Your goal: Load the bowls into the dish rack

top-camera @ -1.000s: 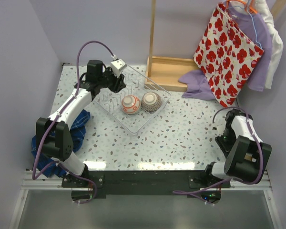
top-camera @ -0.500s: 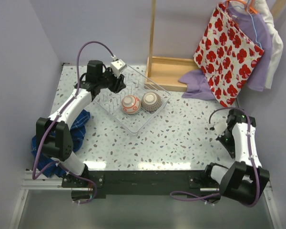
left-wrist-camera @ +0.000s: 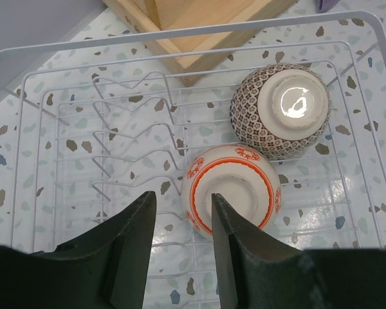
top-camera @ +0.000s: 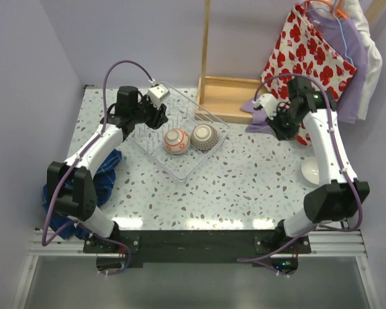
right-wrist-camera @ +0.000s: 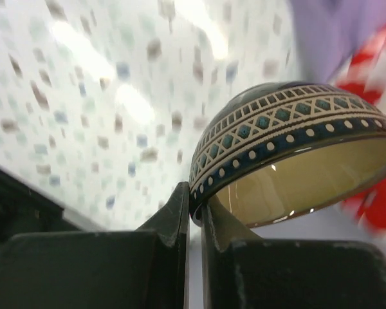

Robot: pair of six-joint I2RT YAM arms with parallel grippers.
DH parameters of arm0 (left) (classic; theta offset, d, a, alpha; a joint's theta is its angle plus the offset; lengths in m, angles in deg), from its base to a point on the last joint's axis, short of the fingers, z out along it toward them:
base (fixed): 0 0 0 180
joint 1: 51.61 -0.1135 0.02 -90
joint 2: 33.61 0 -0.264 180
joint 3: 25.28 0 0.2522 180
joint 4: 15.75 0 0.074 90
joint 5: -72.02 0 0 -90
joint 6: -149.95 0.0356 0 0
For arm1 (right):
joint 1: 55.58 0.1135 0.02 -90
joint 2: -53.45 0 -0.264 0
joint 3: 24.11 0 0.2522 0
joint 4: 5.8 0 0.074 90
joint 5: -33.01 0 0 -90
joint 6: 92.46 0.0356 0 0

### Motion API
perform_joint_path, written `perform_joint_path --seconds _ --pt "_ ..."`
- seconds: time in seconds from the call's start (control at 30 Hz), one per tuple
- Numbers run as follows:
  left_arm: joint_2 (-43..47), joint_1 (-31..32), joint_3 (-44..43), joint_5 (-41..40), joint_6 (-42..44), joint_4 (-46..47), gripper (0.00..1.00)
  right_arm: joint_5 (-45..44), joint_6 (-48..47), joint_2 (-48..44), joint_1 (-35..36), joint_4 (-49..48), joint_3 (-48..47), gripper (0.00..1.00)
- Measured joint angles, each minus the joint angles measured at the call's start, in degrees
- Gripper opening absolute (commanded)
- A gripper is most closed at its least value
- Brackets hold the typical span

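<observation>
Centre of the worktop [top-camera: 244,187]: carrying the dish rack [top-camera: 182,172], clear-sided and sitting at a slant, just in front of the wooden box [top-camera: 228,96]. Holding two bowls in the rack's right-hand end, both lying upside down with foot rings facing up and just beside each other. Showing the red-and-white bowl [top-camera: 176,141] on the left of the pair and the net-patterned bowl [top-camera: 204,136] on the right, nearer the box.

Hovering above the rack's bare prongs with the left pincer [left-wrist-camera: 182,207], looking down at a slant past the fingers onto the red-and-white bowl. Standing roughly half open there, gripping nothing.

Reaching over the far right of the worktop with the right pincer [right-wrist-camera: 194,201], close to the purple cloth [top-camera: 264,122] and the red-flowered bag [top-camera: 309,71]. Pinching almost fully closed on the rim of the dark banded bowl [right-wrist-camera: 276,122], one finger pressing inside against the cream lining, the other outside against the lattice band. Tilting that bowl so the opening is facing down and toward the wrist camera, with the speckled surface blurring behind it.

Showing the white bowl [top-camera: 310,171] lying at the right edge, partly hiding behind the right arm, well apart from the rack. Showing the blue cloth [top-camera: 109,164] bunching under the left arm.
</observation>
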Motion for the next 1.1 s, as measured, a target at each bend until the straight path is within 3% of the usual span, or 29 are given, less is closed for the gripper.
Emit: perform_joint_path --seconds 0.2,0.43,0.5,0.63,0.87,1.1 --pt "3.1 0.0 2.8 -4.0 -0.6 0.7 0.43 16.6 5.4 8.7 12.3 -1.9 -9.0 0.00" --pt "4.1 0.0 3.1 -7.3 -1.0 0.8 0.34 39.3 13.2 11.0 16.9 -6.6 -9.5 0.00" --pt "4.3 0.0 3.3 -8.0 -0.8 0.0 0.30 45.3 18.0 12.6 17.7 -11.6 -9.5 0.00" --pt "5.5 -0.1 3.9 -8.5 0.1 -1.6 0.00 54.5 28.6 18.3 19.9 -24.2 -9.3 0.00" --pt "8.8 -2.2 5.7 -7.8 1.2 -4.3 0.00 65.7 59.4 26.9 24.3 -58.7 0.4 0.00" --pt "9.8 -4.4 7.1 -7.7 1.2 -4.8 0.00 73.2 73.0 32.3 27.4 -71.4 0.6 0.00"
